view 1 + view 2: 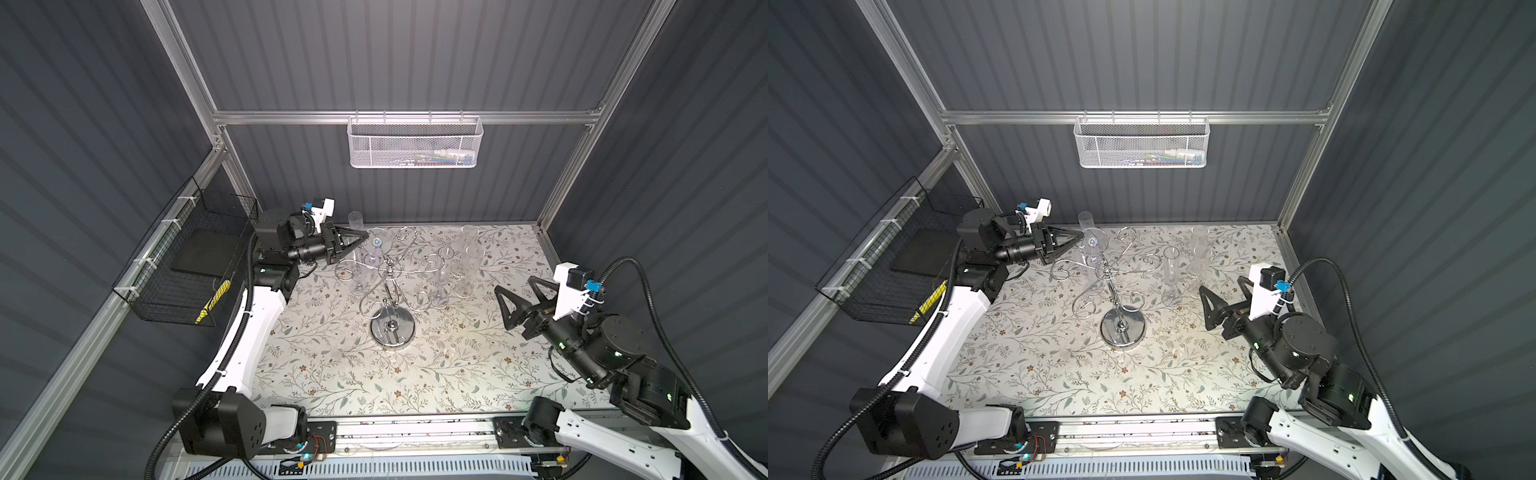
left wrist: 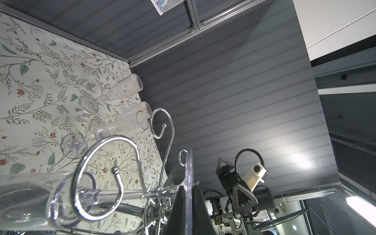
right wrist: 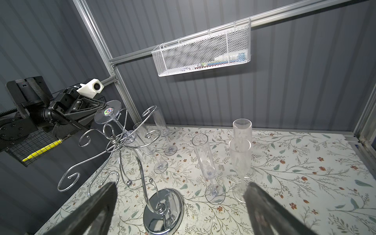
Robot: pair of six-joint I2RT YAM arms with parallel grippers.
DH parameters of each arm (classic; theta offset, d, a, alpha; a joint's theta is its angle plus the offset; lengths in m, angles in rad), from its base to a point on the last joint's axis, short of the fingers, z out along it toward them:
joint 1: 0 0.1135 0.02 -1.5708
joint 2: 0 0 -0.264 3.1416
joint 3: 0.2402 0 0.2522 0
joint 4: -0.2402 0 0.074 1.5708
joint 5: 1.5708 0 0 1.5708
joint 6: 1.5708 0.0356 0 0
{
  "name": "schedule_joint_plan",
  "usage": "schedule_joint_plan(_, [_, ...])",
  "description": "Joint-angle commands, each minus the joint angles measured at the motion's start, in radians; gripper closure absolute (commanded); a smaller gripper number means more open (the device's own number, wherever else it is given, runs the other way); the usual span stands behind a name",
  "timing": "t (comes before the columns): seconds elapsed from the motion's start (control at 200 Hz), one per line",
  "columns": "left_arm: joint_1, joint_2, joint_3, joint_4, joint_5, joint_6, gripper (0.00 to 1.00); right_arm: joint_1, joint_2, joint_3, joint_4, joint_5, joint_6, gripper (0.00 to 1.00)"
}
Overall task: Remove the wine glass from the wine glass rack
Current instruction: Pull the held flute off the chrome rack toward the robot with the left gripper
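Surface (image 1: 332, 374) of pale floral-patterned sheet carries the shiny chrome wire wine glass rack (image 1: 389, 286), upright on its round mirror base near the middle.

The black right gripper (image 1: 514, 284) hangs over the right part of the surface, well apart from the rack. Its triangular fingers are spread wide and hold nothing.

The black left gripper (image 1: 365, 237) reaches in from the left at the height of the rack's upper arms. Its fingers are pinched on the rim of the foot of the clear, slender, flute-shaped wine glass (image 1: 1092, 242).

This glass hangs inverted on the rack's far left side, foot uppermost and tilted toward the left gripper, bowl downward. In the left wrist view its stem (image 2: 132, 194) lies inside a curled hook (image 2: 115, 169).

Five similar clear flutes (image 3: 203, 156), as far as can be counted, stand upright on the surface behind and to the right of the rack.

Assessment: the grasp is made; extraction is not yet done. The next move calls for drawing the stem out through the hook's open side. The thin foot must not pivot in the pinch, and the bowl must stay clear of neighbouring arms and the nearest standing flute.
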Motion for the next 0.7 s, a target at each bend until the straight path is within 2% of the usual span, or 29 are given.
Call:
schedule_joint_plan(0.0, [0.006,-0.031,-0.004,0.015,-0.004,-0.012,1.00,-0.002,-0.012,0.005,-0.015,-0.006,0.008,0.01])
schedule_joint_plan(0.45, [0.035,-0.072,-0.018,-0.030,-0.033,-0.014,1.00,-0.002,-0.011,0.015,-0.029,-0.005,0.008,0.01])
schedule_joint_plan(0.695, [0.043,-0.117,-0.025,-0.096,-0.086,0.001,1.00,-0.002,-0.006,0.021,-0.030,-0.004,0.001,0.01])
